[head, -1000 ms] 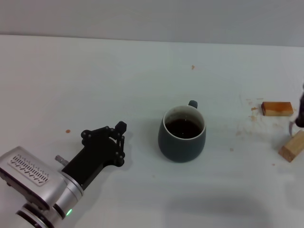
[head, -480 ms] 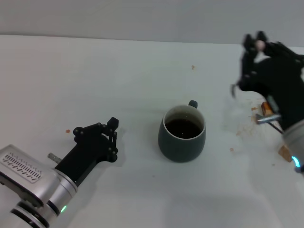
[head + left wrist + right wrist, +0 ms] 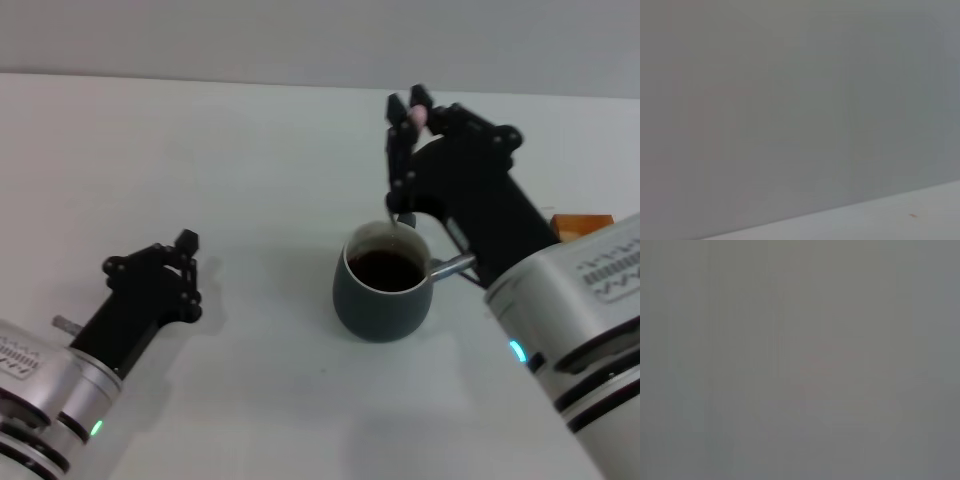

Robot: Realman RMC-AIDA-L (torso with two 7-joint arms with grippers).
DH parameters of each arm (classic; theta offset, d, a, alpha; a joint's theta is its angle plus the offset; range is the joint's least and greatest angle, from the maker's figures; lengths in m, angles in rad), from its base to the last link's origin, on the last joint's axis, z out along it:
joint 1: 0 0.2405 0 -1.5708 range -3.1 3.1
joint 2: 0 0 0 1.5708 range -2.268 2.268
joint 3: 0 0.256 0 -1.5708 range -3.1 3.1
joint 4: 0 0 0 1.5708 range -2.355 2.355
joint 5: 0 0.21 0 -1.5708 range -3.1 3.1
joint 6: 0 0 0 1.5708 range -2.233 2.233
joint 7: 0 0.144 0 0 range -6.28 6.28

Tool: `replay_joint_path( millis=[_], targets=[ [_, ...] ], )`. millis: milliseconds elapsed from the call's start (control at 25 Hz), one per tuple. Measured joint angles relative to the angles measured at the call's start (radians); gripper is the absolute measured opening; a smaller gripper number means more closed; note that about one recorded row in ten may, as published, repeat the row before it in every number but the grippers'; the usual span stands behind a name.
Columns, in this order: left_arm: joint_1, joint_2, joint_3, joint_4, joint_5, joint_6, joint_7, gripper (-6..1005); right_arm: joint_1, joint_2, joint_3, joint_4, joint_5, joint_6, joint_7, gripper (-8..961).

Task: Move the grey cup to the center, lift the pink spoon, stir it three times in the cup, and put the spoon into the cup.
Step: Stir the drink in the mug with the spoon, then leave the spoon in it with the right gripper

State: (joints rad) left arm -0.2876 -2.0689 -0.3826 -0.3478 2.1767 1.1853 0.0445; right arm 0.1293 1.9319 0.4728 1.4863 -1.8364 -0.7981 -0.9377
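Note:
The grey cup [image 3: 383, 298] stands near the middle of the white table [image 3: 250, 160] in the head view, with dark liquid inside and its handle on the far side. My right gripper [image 3: 408, 108] is shut on the pink spoon [image 3: 413, 118] and holds it upright. The spoon's metal end hangs just above the cup's far rim. My left gripper [image 3: 187, 270] is shut and empty, low over the table well to the left of the cup. Neither wrist view shows the cup or the spoon.
A tan wooden block [image 3: 588, 224] shows partly behind my right arm at the right edge. The left wrist view shows only a grey wall and a strip of table [image 3: 920, 215]. The right wrist view shows only plain grey.
My right arm swung in from the right edge with the spoon and now holds it over the cup's far rim. My left gripper drew back to the left, away from the cup.

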Motion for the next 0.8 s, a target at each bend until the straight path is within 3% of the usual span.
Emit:
replay_joint_path(
  millis=[280,800],
  targets=[
    [0.01,0.001,-0.027,0.021,0.004,0.023,0.0,-2,-0.006,0.051,0.001,-0.048,-0.018,0.062,0.003,15],
    [0.01,0.0,-0.027,0.025,0.005,0.023,0.0,-2,-0.002,0.098,0.003,-0.139,-0.013,0.12,0.018,14]
  ],
)
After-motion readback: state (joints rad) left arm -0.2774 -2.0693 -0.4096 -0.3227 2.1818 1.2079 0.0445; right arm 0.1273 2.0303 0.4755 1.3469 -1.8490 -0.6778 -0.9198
